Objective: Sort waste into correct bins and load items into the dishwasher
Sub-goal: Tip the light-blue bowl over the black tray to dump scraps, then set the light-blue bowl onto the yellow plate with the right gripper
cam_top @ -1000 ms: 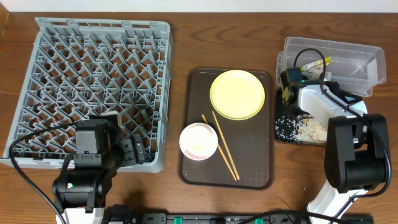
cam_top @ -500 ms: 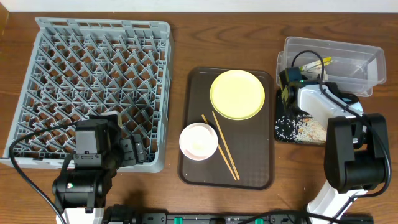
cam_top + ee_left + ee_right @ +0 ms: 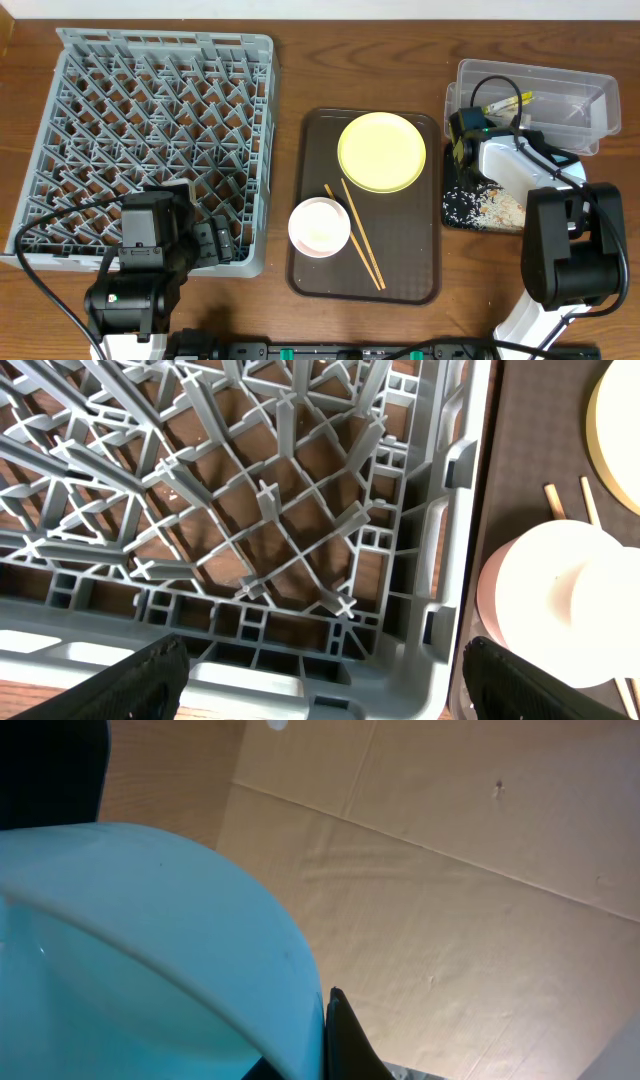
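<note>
Pale blue swamps the right wrist view: the light-blue bowl sits so close that only a curve of its rim and inside can be seen. One dark finger presses at the rim and its partner is hidden behind the bowl, so the right gripper looks clamped on it. From overhead the arm's own bulk covers the bowl, and also part of the black tray and its rice crumbs. Beyond the bowl there are brown wood, a black edge and a creased beige sheet like cardboard.

The table is dark brown wood. On it lie the grey rack, a brown serving tray and the clear tub, which holds the yellow-green wrapper.

The serving tray carries the yellow plate, the white bowl and the chopsticks. In the left wrist view a paler round patch overlaps that bowl, and I can't make out what it is.

The left gripper hangs over the rack's near right corner, jaws spread wide with nothing between them.
</note>
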You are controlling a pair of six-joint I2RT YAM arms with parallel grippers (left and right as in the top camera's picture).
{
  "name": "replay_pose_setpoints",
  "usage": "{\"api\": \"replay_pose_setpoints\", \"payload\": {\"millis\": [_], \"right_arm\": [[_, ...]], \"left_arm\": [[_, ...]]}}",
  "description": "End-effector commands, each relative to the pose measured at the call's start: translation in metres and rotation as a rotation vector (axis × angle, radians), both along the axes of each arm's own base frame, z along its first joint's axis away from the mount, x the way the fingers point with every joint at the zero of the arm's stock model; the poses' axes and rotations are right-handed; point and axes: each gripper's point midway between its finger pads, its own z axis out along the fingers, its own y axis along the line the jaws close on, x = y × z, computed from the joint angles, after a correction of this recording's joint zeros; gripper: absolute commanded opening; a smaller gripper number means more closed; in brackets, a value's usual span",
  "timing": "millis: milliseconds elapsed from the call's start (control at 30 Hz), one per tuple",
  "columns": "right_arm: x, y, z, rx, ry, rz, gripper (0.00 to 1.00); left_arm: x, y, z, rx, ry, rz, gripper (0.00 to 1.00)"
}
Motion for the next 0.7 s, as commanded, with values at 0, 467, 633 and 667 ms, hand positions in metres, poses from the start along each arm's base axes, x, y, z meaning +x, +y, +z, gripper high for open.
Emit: {"api": "replay_pose_setpoints", "payload": {"millis": [0, 467, 633, 667], "right_arm": [[0.003, 0.002, -0.004, 0.065, -0.012, 0.001, 0.01], [0.02, 0.068, -0.034, 0.839, -0.175, 0.087, 0.01], [0.04, 0.154, 0.048, 1.278, -0.392, 0.364, 0.01], [0.041, 0.169, 0.061, 1.342, -0.423, 0.418, 0.01]], "left_arm": [[0.001, 0.001, 0.006, -0.004, -0.014, 0.011, 0.89], [0.002, 0.001, 0.006, -0.004, -0.015, 0.011, 0.89], [0.002, 0.001, 0.006, -0.004, -0.015, 0.011, 0.89], [0.001, 0.001, 0.006, -0.004, -0.014, 0.011, 0.89]]}}
